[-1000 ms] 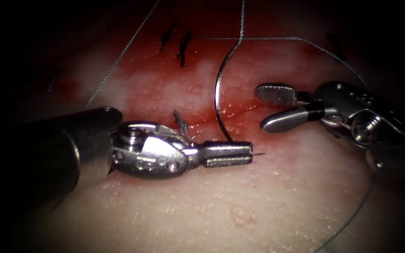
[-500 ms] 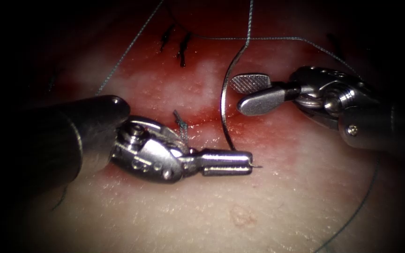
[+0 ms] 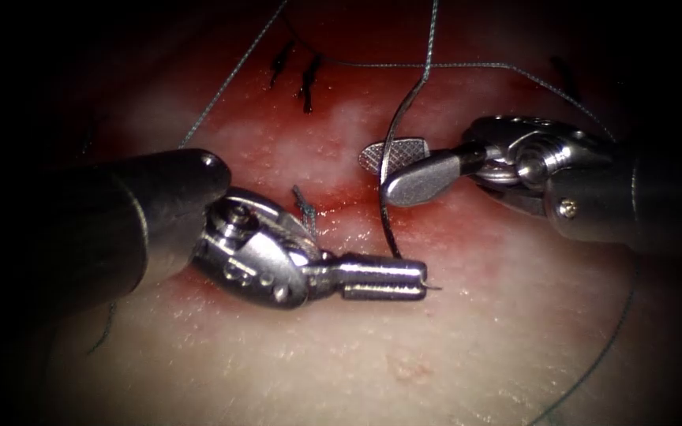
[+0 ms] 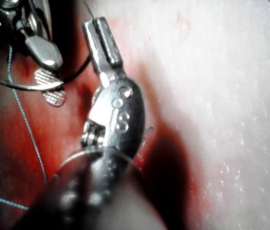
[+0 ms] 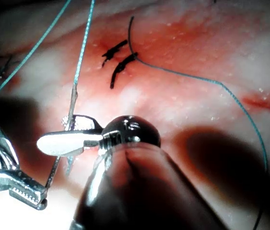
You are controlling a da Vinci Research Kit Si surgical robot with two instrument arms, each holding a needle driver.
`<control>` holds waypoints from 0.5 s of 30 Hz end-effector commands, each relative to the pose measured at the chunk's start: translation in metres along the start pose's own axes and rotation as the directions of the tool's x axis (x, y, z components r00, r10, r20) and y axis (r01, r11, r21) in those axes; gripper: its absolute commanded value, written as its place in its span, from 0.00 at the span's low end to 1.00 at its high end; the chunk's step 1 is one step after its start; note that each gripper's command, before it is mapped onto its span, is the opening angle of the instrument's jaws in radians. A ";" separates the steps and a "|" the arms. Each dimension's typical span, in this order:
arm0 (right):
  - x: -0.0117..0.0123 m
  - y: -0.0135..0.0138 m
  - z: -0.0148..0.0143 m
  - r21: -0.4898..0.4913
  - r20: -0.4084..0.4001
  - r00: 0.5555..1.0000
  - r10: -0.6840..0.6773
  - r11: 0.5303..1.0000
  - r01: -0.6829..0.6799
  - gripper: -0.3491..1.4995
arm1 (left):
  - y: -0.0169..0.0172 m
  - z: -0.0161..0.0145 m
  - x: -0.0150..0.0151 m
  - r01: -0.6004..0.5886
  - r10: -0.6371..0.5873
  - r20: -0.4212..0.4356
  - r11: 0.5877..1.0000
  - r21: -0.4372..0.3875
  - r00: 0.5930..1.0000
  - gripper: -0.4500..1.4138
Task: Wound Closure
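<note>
Needle [image 3: 389, 170]: one, clear of tissue; left claw [image 3: 424, 278] clenched near tip; right claw [image 3: 379, 170] released astride shaft.

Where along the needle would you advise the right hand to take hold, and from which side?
Probably mid-curve, from the right. The left hand is shut on the needle near its tip, clear of the tissue, with thread at the tail. The right hand, open, straddles the free arc.

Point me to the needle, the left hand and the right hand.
needle [image 3: 385, 207]: endoscope view, mid-curve of its shaft.
left hand [image 3: 420, 280]: endoscope view, jaw tips shut on the needle near its point.
right hand [image 3: 384, 170]: endoscope view, between its open tips.
</note>
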 end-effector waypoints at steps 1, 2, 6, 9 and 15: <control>-0.0004 0.0008 0.0010 -0.006 -0.006 1.000 -0.002 1.000 0.002 0.57 | 0.0000 0.0005 -0.0005 0.000 0.000 -0.003 1.000 -0.001 1.000 0.00; -0.0004 0.0008 0.0011 -0.010 -0.014 1.000 -0.003 1.000 0.003 0.52 | 0.0001 0.0005 -0.0004 -0.007 0.007 -0.005 1.000 0.001 1.000 0.00; -0.0002 0.0011 0.0015 -0.032 -0.032 0.999 -0.004 0.999 0.003 0.43 | 0.0001 0.0007 0.0000 -0.012 0.012 -0.010 1.000 0.003 1.000 0.00; 0.0000 0.0011 0.0016 -0.048 -0.042 0.999 -0.002 0.999 0.000 0.37 | 0.0001 0.0008 0.0004 -0.016 0.016 -0.013 1.000 0.002 1.000 0.00; 0.0003 0.0009 0.0013 -0.059 -0.066 0.998 0.008 0.998 -0.012 0.04 | -0.0003 0.0009 0.0008 -0.022 0.022 -0.013 1.000 0.007 1.000 0.00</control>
